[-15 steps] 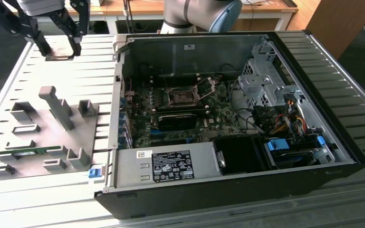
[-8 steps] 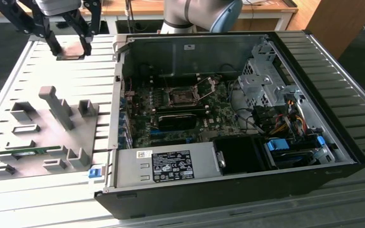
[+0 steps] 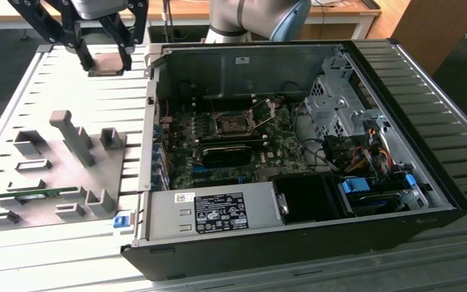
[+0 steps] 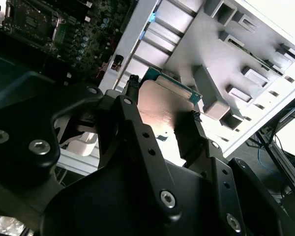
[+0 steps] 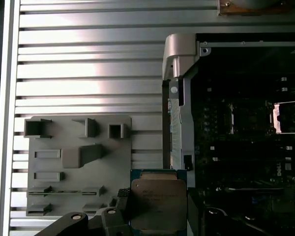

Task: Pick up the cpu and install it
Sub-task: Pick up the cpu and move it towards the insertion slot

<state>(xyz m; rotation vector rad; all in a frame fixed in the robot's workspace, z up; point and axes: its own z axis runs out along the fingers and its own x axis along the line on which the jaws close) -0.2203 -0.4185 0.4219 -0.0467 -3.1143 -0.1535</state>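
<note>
- The gripper [image 3: 105,59] is grasping the cpu [image 3: 107,63], with its two black fingers [image 4: 130,98] clamping opposite edges of the chip.
- The cpu is lying flat between the fingertips. Its silver top and thin green rim are showing in the second wrist view [image 4: 162,105] and the first wrist view [image 5: 159,204].
- The hand is hanging above the slatted table [image 3: 79,91], carrying the chip clear of the slats.
- The open computer case [image 3: 298,152] is standing just beside the hand, toward the exterior view's right.
- The dark socket [image 3: 233,125] is sitting on the board inside the case with its metal frame raised, well apart from the hand.
- The grey fixture plate [image 3: 55,176] is resting on the table, nearer the exterior camera than the hand is. A green memory stick [image 3: 34,194] is lying in one of its slots.
</note>
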